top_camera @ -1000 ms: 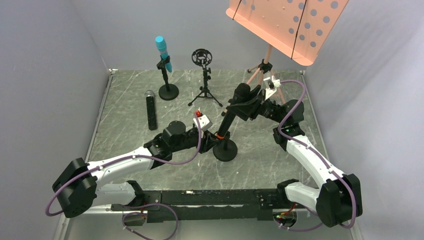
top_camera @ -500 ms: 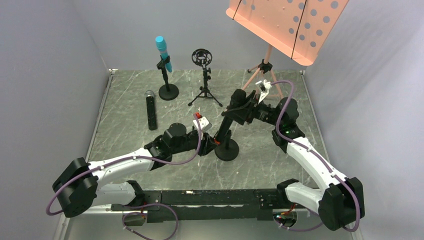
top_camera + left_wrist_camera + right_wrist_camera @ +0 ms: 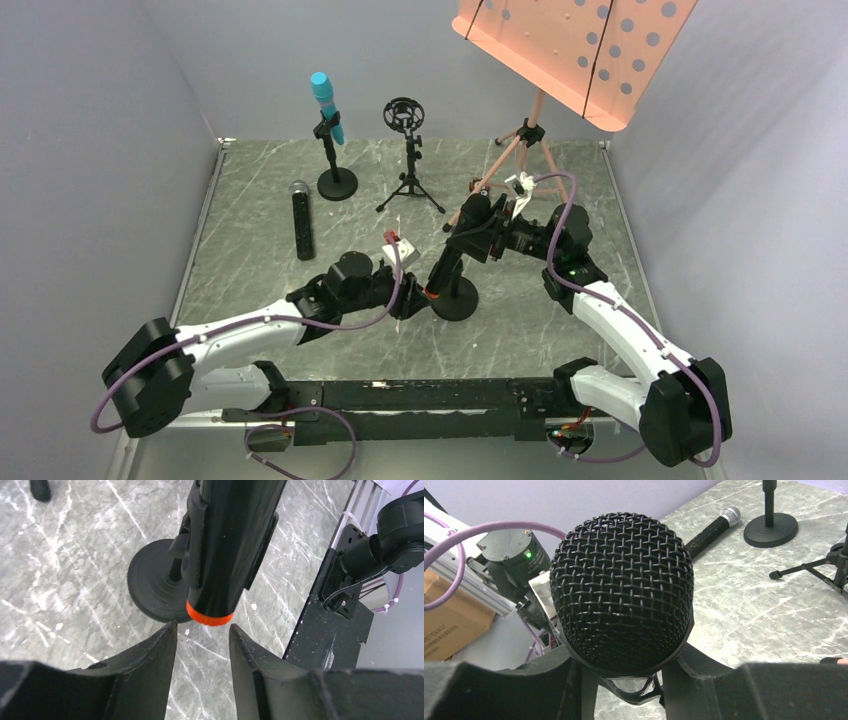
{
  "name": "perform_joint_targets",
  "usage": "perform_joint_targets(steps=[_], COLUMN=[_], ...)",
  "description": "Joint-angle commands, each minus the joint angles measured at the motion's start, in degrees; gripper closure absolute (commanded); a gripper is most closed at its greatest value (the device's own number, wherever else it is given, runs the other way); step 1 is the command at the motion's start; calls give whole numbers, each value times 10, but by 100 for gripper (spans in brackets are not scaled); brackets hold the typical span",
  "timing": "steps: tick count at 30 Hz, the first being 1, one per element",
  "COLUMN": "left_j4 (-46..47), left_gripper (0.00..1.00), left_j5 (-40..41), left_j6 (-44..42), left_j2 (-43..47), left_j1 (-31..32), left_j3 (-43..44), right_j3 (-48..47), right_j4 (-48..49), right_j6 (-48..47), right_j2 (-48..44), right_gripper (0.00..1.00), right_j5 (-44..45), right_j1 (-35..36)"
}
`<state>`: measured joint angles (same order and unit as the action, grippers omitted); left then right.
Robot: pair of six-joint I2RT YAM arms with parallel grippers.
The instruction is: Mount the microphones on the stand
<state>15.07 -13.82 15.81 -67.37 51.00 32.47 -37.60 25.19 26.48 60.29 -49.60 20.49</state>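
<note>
orange-ended mic (image 3: 220, 545): upper length cut by top edge
stand base (image 3: 150, 587): far side hidden behind mic
mesh head (image 3: 621, 590): seemingly hides its whole body

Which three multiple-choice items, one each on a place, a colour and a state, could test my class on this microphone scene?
1. Where is the black microphone with the silver mesh head?
A. lying flat on the grey marbled table
B. held in a gripper
C. clipped upright in a stand

2. What colour is the bottom end of the long black microphone?
A. green
B. orange
C. white

3. In what state is the left gripper?
A. shut on the long microphone
B. shut, empty
C. open

Key:
1 A: it lies flat on the table, touched by nothing.
2 B: the left wrist view shows an orange ring there.
3 C: its fingers stand apart just below the orange end.
</note>
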Motion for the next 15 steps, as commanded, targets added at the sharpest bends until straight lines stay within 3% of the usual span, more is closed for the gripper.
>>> perform_joint_targets(steps=[1,8,15], left_j4=[-17,-41,-28], left_gripper=[50,30,7], left_j5=[27,74,87], left_j6=[4,9,5], left_j2=[69,145,163], left_j1=[0,0,-1], left_j3=[-22,-59,-65], right_j3=[28,30,48], right_j4=[-56,-58,-67], right_j6=[-51,-58,-66], right_j2=[11,40,55], right_gripper=[100,100,100], right_j5=[-6,7,2], right_j1=[11,33,35])
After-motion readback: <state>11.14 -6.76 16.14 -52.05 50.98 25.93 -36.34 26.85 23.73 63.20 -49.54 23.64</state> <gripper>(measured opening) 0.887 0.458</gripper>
